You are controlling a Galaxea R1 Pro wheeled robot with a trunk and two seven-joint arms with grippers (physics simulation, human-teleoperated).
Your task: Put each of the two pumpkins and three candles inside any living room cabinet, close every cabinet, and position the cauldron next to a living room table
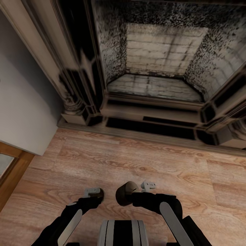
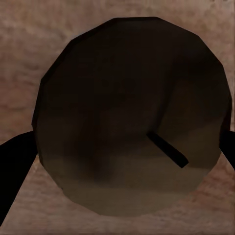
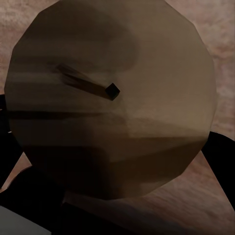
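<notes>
Gripping one brown candle (image 2: 132, 117) each (image 3: 112, 98), left claw (image 1: 96, 193) and right claw (image 1: 127, 195).

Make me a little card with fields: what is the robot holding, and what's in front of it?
In front: fireplace, blackened inside
Floor: wooden boards
Left end effector: closed on dark candle, wick showing
Right end effector: closed on tan candle, wick showing
Arms: low, close together above the floor
</notes>
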